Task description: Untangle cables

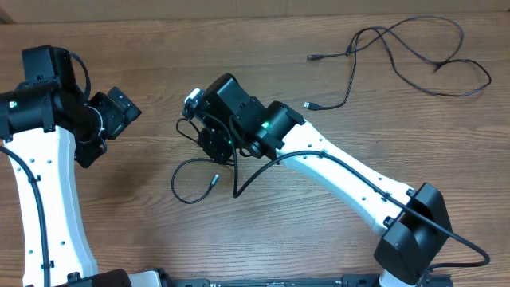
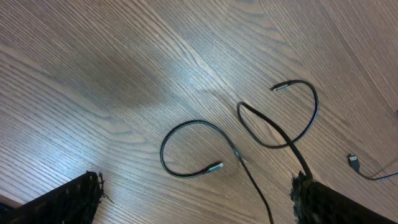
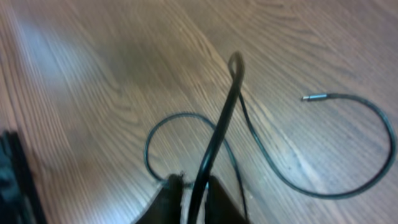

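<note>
Right tool (image 3: 193, 188) gripped a thin black metal-tipped cable (image 3: 219, 121), holding its loop raised, evidently for separation; left tool (image 2: 196, 186) stood apart.

"The right wrist view was blurred, wasn't it?"

"Yes. The near cable (image 3: 219, 124) ran smeared off the bottom edge, between the fingers of the right tool (image 3: 191, 194)."

"And overhead?"

"The right arm's wrist housing (image 1: 239, 108) covered part of that cable's loops. In the left wrist view, the right edge cut off a second cable (image 2: 354, 161), its tip too small to identify."
</note>
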Tool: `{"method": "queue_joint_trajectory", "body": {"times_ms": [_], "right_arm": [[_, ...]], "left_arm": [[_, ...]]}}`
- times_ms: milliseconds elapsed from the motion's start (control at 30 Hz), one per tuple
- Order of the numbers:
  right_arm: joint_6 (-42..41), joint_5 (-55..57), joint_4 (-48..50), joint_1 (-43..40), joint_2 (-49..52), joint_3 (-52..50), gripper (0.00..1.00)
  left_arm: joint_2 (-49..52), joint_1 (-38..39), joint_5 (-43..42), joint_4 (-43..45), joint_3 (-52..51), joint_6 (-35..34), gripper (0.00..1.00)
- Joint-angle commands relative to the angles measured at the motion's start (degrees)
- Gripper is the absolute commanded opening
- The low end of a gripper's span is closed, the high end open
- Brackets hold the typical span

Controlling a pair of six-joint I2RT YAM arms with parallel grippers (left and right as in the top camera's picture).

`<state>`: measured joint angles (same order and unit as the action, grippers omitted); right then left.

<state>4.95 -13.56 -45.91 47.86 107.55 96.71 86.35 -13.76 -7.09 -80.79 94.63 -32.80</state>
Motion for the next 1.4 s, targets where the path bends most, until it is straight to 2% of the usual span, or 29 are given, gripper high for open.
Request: {"method": "queue_joint_trajectory", "body": {"times_ms": [0,67,200,233,267,300,400,633,700,767,800,900,1067,1200,1367], "right_arm": [[-6.8,0.9,1.7,0.0,0.6,0.8,0.09],[-7.2,1.0,1.8,0.0,0.6,0.8,0.04],[-8.0,1.1,1.8,0.0,0.6,0.8,0.05],[-8.0,1.1,1.8,0.0,0.6,0.8,0.18],[-8.0,1.1,1.8,0.0,0.6,0.8,0.35],[-8.0,1.1,1.7,0.0,0.6,0.8,0.42],[-7.9,1.1,1.2,0.0,0.9,0.8,0.45],[-7.9,1.1,-1.0,0.1,4.9,0.8,0.41],[-8.0,1.1,-0.8,0.1,5.4,0.8,0.26],[-8.0,1.1,-0.1,0.1,5.1,0.9,0.06],[-8.0,1.1,0.4,0.1,4.8,0.9,0.04],[-9.5,1.6,2.1,0.0,3.1,1.3,0.04],[-20.8,11.2,2.1,-1.3,-3.1,6.3,0.04],[-26.7,18.2,2.1,-2.9,-8.8,8.6,0.04],[-29.4,24.5,1.3,-5.8,-16.7,8.6,0.04]], "left_arm": [[0.3,-0.1,0.0,-0.1,0.4,1.2,1.00],[0.3,-0.1,0.0,-0.1,0.4,1.2,1.00],[0.3,-0.1,0.0,-0.2,0.4,1.2,1.00],[0.3,-0.1,0.0,-0.3,0.3,1.2,1.00],[0.3,-0.1,0.0,-0.4,0.3,1.2,1.00],[0.3,-0.1,0.0,-0.4,0.3,1.2,1.00],[0.3,-0.1,0.0,-0.3,0.3,1.1,1.00],[0.3,-0.1,-1.9,-0.7,0.3,1.4,1.00],[0.3,-0.1,-3.3,-0.7,0.3,2.4,1.00],[0.3,-0.1,-3.5,-0.8,0.3,3.3,1.00],[0.3,-0.1,-3.5,-1.1,0.3,3.3,1.00],[0.3,0.0,-3.5,-1.7,0.3,3.7,1.00],[0.3,1.9,-3.5,-1.7,0.3,4.0,1.00],[0.3,4.5,-3.5,-1.4,0.3,6.6,0.99],[0.3,7.7,-3.5,-0.7,0.3,7.5,1.00]]}}
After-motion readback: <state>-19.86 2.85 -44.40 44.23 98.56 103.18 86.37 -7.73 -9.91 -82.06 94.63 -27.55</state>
